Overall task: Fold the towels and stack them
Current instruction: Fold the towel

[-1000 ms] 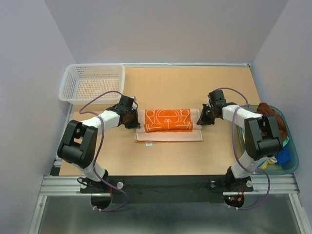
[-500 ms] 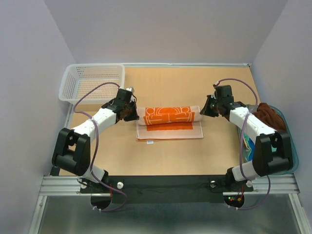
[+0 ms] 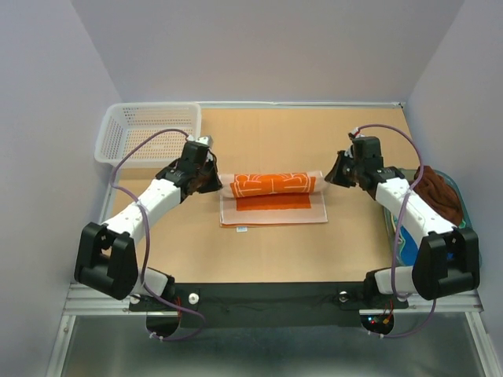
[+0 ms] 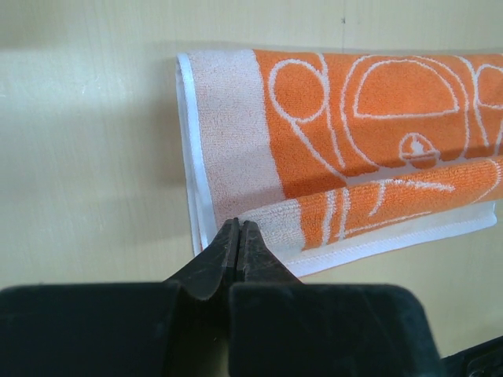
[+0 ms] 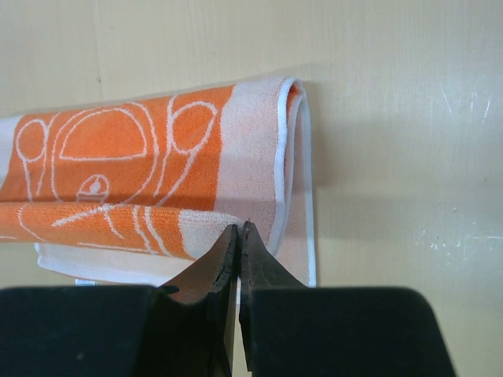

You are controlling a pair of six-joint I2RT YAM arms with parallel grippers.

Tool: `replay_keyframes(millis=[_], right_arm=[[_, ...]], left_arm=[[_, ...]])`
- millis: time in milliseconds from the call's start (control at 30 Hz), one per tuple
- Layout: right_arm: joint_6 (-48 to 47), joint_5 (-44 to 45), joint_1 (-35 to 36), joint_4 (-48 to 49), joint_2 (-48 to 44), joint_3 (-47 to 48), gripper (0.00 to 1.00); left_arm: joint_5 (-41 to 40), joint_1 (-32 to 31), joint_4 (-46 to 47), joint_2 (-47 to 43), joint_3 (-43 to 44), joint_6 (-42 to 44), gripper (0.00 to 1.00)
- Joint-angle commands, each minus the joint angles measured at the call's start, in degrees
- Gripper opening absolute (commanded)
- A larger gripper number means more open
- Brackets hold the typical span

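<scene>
while the left gripper [image 3: 211,179] pinches its left end and the right gripper [image 3: 334,174] pinches its right end, the orange towel [image 3: 273,192] sits mid-table [image 3: 275,251], far part lifted and curled over the flat near part. both sets of jaws are basically closed, just a bit of cloth edge between the tips. a brown towel [image 3: 438,192] is heaped in the tub [image 3: 407,245] on the right, and the basket [image 3: 145,129] is in the far left corner.
</scene>
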Motion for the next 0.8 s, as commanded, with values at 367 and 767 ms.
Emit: replay_keyframes(millis=[367,767], right_arm=[[0.9,9.3,-0.9,0.1,5.6,-5.5,0.01],[-1.8,0.6,-0.9,0.2,-1.3,-7.0,0.45]], left_arm=[[-1.2,0.1,5.2,4.8,-7.7,0.0,0.00],[-1.3,-0.5,3.7,-2.0,-9.2,0.4,0.58]])
